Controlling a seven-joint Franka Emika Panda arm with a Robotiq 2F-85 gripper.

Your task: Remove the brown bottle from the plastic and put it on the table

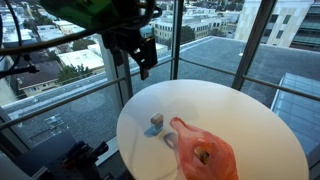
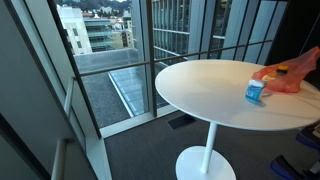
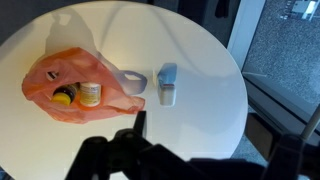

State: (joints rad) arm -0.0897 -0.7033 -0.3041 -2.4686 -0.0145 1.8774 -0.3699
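An orange plastic bag (image 3: 70,80) lies on the round white table (image 3: 200,40). Through its open mouth I see the brown bottle (image 3: 63,97) with a yellow cap and a pale jar (image 3: 90,94) beside it. The bag also shows in both exterior views (image 1: 207,155) (image 2: 290,75). My gripper (image 1: 141,60) hangs high above the table's far edge, well away from the bag, and looks open and empty. In the wrist view only its dark fingers (image 3: 225,125) show along the bottom.
A small blue-and-white bottle (image 3: 166,83) lies on the table next to the bag's handle; it also shows in both exterior views (image 1: 155,122) (image 2: 256,91). Glass walls and a railing (image 1: 60,95) surround the table.
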